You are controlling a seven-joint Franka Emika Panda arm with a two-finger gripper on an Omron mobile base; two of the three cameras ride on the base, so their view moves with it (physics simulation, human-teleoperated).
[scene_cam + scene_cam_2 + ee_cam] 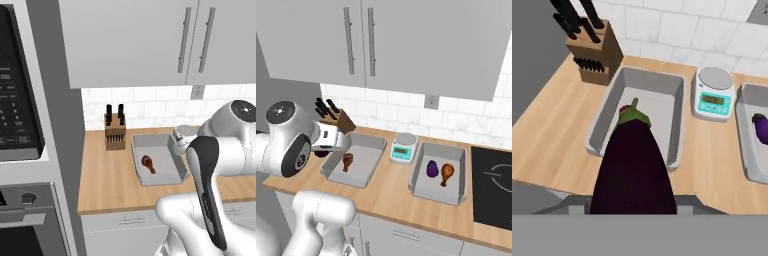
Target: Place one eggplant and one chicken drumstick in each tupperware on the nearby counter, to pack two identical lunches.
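Observation:
My gripper is shut on a glossy dark purple eggplant with a green cap. It hangs over the near left part of the left tupperware, above the counter. That grey tupperware holds one chicken drumstick, which the eggplant mostly hides in the hand view. In the right base view the gripper is at the container's left rim. The right tupperware holds a second eggplant beside a second drumstick. The left base view shows the drumstick in the tupperware.
A wooden knife block stands at the back left, close to my hand. A small white scale sits between the two containers. The black stovetop lies at the right; a microwave is at the far left, and wall cabinets hang above the counter.

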